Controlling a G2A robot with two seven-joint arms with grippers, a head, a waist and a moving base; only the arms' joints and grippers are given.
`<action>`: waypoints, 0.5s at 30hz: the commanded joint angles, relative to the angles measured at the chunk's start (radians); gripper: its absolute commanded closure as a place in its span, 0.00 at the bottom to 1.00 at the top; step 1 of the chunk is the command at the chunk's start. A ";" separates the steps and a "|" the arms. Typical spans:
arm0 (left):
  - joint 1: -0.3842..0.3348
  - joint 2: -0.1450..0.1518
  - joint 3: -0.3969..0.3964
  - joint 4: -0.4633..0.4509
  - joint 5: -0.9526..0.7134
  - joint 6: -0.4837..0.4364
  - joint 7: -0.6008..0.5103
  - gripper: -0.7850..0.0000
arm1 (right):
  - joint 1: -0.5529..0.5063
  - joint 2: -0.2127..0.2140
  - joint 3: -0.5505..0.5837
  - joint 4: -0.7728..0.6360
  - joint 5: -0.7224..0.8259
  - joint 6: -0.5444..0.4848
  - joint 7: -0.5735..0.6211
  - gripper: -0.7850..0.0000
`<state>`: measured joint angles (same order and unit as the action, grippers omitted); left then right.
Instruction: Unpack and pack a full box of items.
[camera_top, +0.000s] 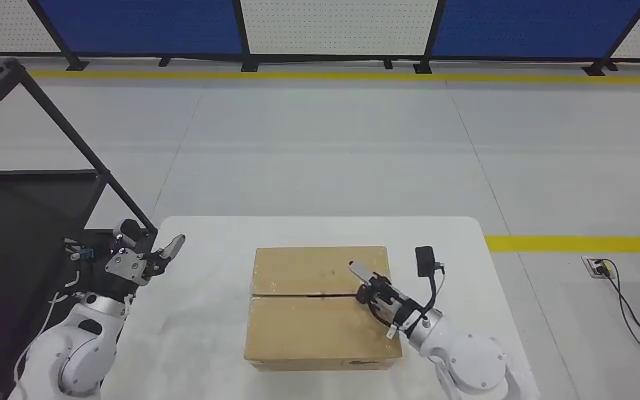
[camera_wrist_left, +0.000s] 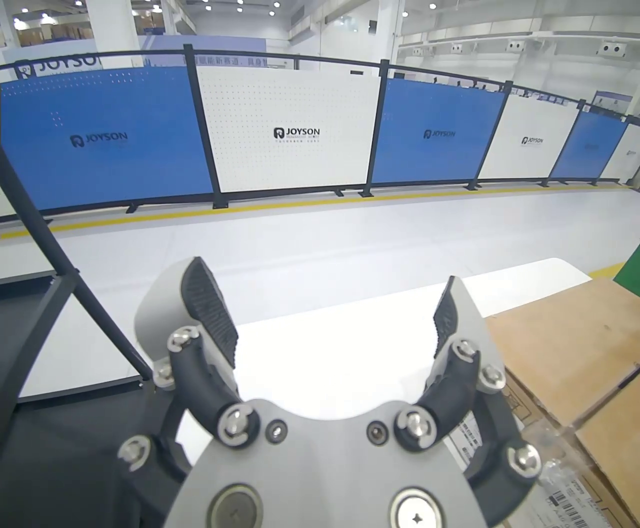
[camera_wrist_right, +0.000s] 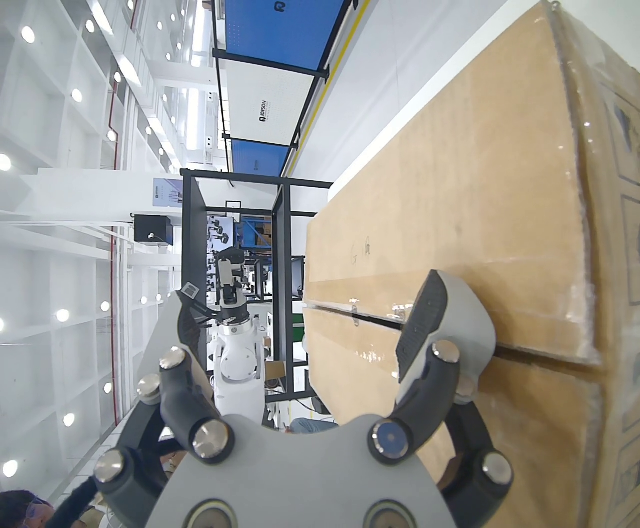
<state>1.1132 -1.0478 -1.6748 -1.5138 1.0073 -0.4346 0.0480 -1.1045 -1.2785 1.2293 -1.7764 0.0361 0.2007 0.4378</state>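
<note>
We see the closed cardboard box (camera_top: 318, 305) mid-table (camera_top: 200, 300), its flap seam (camera_top: 300, 295) running side to side. The seam's right end lies just at the right gripper (camera_top: 366, 282), whose fingers are spread, one seemingly against the box top by the seam. We judge this arm nearer for opening a flap; the left gripper (camera_wrist_left: 325, 295), also spread and empty, hangs over the table beyond the box's left end, apart from it

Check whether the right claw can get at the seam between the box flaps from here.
Probably yes. The right claw is open at the end of the box, one finger over the seam, nothing between them. Glossy tape seems to cover the seam, though.
</note>
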 joint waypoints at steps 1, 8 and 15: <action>0.000 0.000 0.000 0.000 0.000 0.000 0.000 0.00 | -0.006 0.000 0.000 -0.010 -0.005 -0.001 -0.004 0.00; 0.034 0.001 -0.006 -0.022 -0.013 -0.019 0.004 0.00 | -0.012 0.000 0.000 -0.015 -0.006 0.007 -0.014 0.00; 0.125 0.006 -0.041 -0.055 -0.017 -0.098 0.046 0.00 | 0.002 -0.003 -0.005 0.012 0.010 0.006 -0.019 0.00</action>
<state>1.2212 -1.0423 -1.7092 -1.5629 0.9861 -0.5276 0.0834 -1.1052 -1.2811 1.2254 -1.7692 0.0418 0.2076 0.4183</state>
